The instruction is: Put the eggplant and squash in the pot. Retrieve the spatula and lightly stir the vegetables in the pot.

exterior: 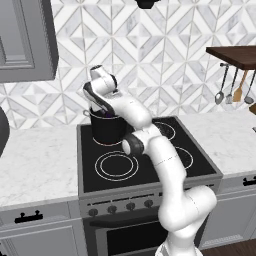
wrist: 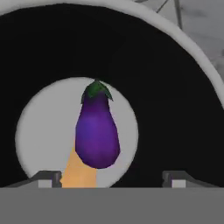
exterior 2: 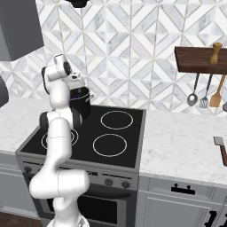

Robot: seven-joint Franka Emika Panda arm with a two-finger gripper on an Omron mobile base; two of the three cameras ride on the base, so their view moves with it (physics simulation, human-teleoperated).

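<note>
Hand view: eggplant [wrist: 97, 133] is still dropping into pot [wrist: 175, 100] above something orange [wrist: 78, 170], likely squash. End effector [wrist: 111, 177] fingers apart, empty, above pot mouth. Next, lift straight clear of rim; spatula [exterior 2: 221, 148] sits on tabletop [exterior 2: 177, 142], far right of pot.

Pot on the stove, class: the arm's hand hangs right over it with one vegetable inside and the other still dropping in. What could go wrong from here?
1. The gripper is open just above the pot, its rim close around the fingertips; lifting out crookedly could knock the pot on its burner.
2. The eggplant is still in the air above the orange squash, so it might roll unpredictably as it lands.
3. The spatula lies far off on the right counter; the long swing passes hanging utensils.
</note>
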